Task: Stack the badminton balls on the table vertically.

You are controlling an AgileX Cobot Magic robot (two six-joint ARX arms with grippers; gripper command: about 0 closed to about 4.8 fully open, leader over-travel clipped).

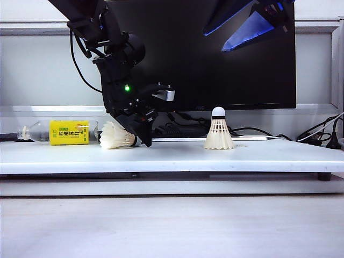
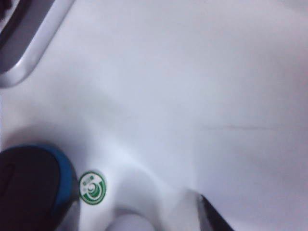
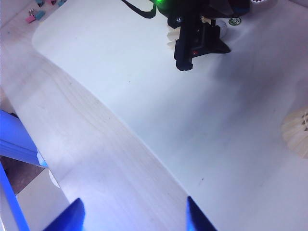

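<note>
- Exterior view: the white counter (image 1: 172,156) carries two shuttlecocks. One shuttlecock (image 1: 219,130) stands upright, cork tip up, right of the counter's middle. The other, the lying shuttlecock (image 1: 115,136), rests on its side left of the middle, skirt toward the counter's left end.
- Exterior view: the left gripper (image 1: 141,131) is lowered at the cork end of the lying shuttlecock, its fingers down to the counter; whether it touches the shuttlecock cannot be told. A bottle (image 1: 59,132) with a yellow label lies near the left end, just beside the lying shuttlecock's skirt. A black monitor (image 1: 215,59) stands at the far edge. The right gripper (image 1: 252,24) hangs high over the counter's right half, well apart from both shuttlecocks.
- Left wrist view: blurred counter surface, a blue mouse (image 2: 33,185) and a round green sticker (image 2: 91,187) just beside it. One dark finger (image 2: 214,219) shows at the frame edge; the jaws stand released, the lying shuttlecock's white cork tip seen between them.
- Right wrist view: two blue fingertips (image 3: 67,219) stand wide apart, empty, over the near edge of the counter. The upright shuttlecock's skirt shows at the frame edge.
</note>
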